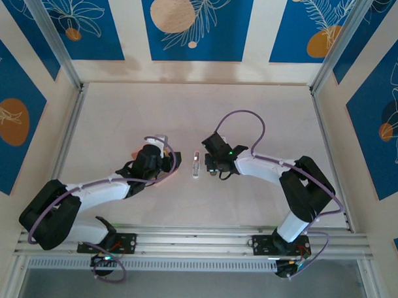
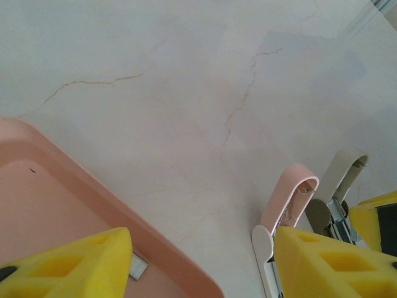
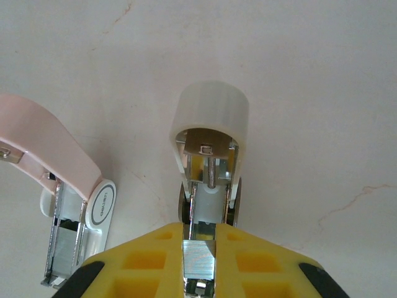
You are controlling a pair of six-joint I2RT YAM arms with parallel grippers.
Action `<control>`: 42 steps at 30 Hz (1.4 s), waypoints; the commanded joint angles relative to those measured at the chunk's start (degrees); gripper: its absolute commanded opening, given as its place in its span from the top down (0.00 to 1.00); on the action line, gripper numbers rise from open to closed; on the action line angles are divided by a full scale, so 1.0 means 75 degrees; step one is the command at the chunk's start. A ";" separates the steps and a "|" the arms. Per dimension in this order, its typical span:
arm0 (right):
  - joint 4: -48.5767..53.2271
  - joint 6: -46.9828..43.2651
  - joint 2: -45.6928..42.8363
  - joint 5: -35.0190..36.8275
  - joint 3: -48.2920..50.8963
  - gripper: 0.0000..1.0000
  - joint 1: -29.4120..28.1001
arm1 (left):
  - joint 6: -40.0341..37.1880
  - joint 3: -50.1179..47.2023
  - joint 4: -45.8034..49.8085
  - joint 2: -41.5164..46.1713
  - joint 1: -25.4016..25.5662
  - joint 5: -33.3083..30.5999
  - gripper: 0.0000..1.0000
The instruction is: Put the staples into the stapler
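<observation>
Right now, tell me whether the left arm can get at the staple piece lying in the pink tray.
Probably yes. The left gripper hangs open over the pink tray, and the small grey staple piece lies uncovered beside one finger. The tray's rim close by may crowd the grasp.

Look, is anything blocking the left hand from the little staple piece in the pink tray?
Nothing visible does. The left hand hangs open, and the small grey staple piece lies bare in the pink tray, just next to the hand.

Overhead view down onto table [image 1: 187, 109], wrist views close, apparently sharing pink stapler [image 2: 288, 198]
</observation>
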State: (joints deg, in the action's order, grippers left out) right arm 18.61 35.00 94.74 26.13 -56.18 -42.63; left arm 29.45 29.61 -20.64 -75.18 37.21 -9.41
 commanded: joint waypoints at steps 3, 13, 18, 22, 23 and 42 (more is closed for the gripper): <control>-0.0009 0.0124 0.0147 -0.0144 -0.0035 0.83 -0.0021 | -0.0195 -0.0085 -0.0271 0.0121 -0.0100 0.0103 0.38; -0.0010 0.0181 0.0229 -0.0168 0.0038 0.83 -0.0011 | -0.0189 -0.0085 -0.0247 0.0113 -0.0098 0.0096 0.38; 0.0119 0.0255 0.0264 -0.0085 0.0067 0.84 0.0001 | -0.0189 -0.0103 -0.0236 0.0110 -0.0098 0.0094 0.38; 0.0119 0.0299 0.0265 -0.0097 0.0129 0.84 0.0007 | -0.0189 -0.0091 -0.0248 0.0104 -0.0107 0.0106 0.38; 0.0120 0.0313 0.0270 -0.0103 0.0142 0.84 0.0001 | -0.0189 -0.0095 -0.0247 0.0108 -0.0099 0.0105 0.38; 0.0212 0.0376 -0.0049 0.0011 0.0447 0.84 -0.0058 | -0.0195 -0.0086 -0.0243 0.0122 -0.0098 0.0130 0.39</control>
State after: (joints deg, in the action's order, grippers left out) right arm 18.63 37.58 95.72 25.34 -54.41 -42.68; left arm 29.43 29.61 -20.67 -75.18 37.21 -9.39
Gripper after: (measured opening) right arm 0.167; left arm 0.615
